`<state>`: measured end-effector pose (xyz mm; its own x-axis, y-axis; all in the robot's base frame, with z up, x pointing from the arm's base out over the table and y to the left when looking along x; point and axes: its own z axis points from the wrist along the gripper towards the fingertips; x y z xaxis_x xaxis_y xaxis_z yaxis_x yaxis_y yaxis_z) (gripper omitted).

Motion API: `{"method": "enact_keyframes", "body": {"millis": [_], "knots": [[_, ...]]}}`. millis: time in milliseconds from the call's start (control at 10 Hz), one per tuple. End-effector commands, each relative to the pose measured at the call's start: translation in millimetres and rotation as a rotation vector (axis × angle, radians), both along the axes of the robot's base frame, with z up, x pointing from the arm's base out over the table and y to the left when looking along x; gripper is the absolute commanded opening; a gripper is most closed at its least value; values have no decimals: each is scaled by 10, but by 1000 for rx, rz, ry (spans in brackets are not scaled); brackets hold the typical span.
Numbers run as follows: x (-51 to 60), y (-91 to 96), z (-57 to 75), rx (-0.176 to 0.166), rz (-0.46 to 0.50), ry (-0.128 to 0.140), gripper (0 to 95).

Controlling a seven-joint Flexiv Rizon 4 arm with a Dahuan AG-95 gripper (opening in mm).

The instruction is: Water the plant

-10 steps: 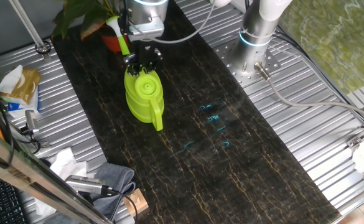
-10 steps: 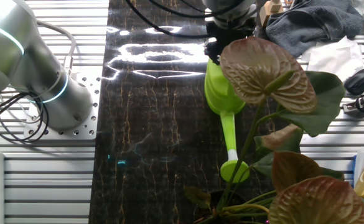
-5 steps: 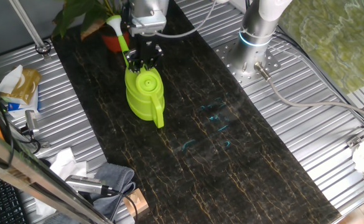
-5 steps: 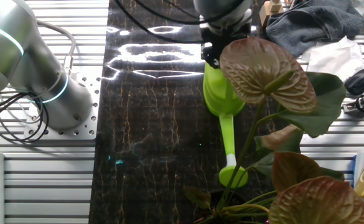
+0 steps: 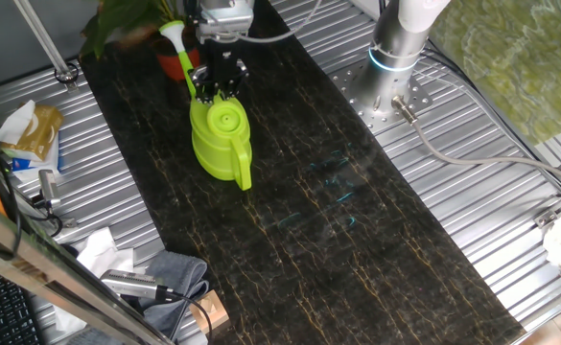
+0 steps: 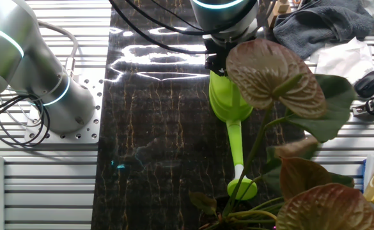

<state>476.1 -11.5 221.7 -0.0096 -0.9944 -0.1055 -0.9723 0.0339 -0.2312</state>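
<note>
- Directly under the black two-finger gripper (image 5: 217,89), the lime-green plastic watering can (image 5: 221,142) hangs above the dark marbled table (image 5: 290,201); the fingers clasp its top.
- Beyond the gripper, the spout's rose (image 6: 242,189) reaches the broad-leaved plant in its orange-red pot (image 5: 172,63).

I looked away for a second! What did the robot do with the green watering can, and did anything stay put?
The gripper, holding the watering can, carried it nearer the plant, so the spout head now reaches the leaves. The pot and the grey cloth stayed put.
</note>
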Motion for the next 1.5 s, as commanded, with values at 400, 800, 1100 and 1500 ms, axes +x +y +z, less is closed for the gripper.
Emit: {"method": "enact_keyframes", "body": {"millis": [400,800,1100,1500], "knots": [[-6,-31,27,26,-3,-13,0],[-9,-31,33,50,-3,-32,0],[-13,-31,39,75,-1,-56,0],[-23,-30,71,92,-10,-75,0]]}}
